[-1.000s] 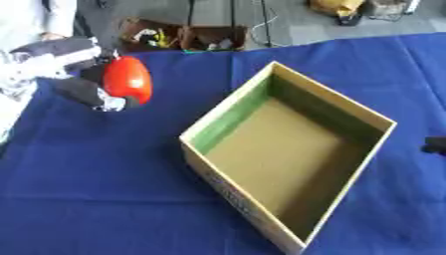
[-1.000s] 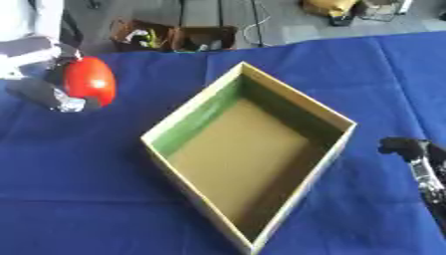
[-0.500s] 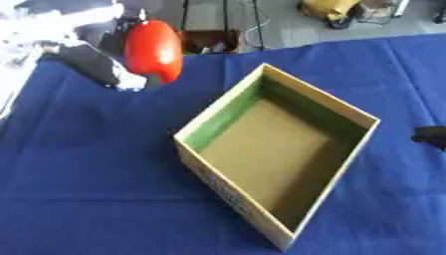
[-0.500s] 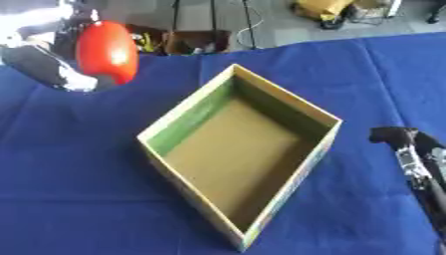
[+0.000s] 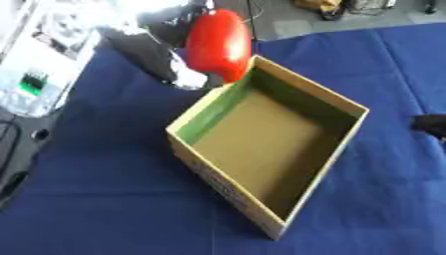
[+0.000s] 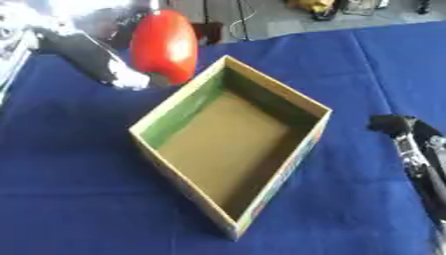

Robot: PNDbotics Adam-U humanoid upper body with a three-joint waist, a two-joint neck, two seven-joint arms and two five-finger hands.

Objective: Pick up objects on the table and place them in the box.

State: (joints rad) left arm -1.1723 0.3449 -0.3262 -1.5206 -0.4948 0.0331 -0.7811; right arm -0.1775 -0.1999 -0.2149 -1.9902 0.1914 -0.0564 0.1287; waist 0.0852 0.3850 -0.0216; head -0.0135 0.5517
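My left hand is shut on a smooth red oblong object and carries it in the air, just beyond the far left rim of the open cardboard box. The box stands on the blue tablecloth with green inner walls and a bare brown floor. My right hand rests at the right edge of the table, fingers relaxed and bent, holding nothing; only a dark tip of the right hand shows in the left eye view.
The blue cloth covers the table around the box. My white and grey left forearm reaches in over the cloth from the left. Cables and clutter sit on the floor beyond the far edge.
My left hand has carried the red object right and nearer, from over the cloth to the box's far left rim. The camera has shifted. My right hand has stayed put.
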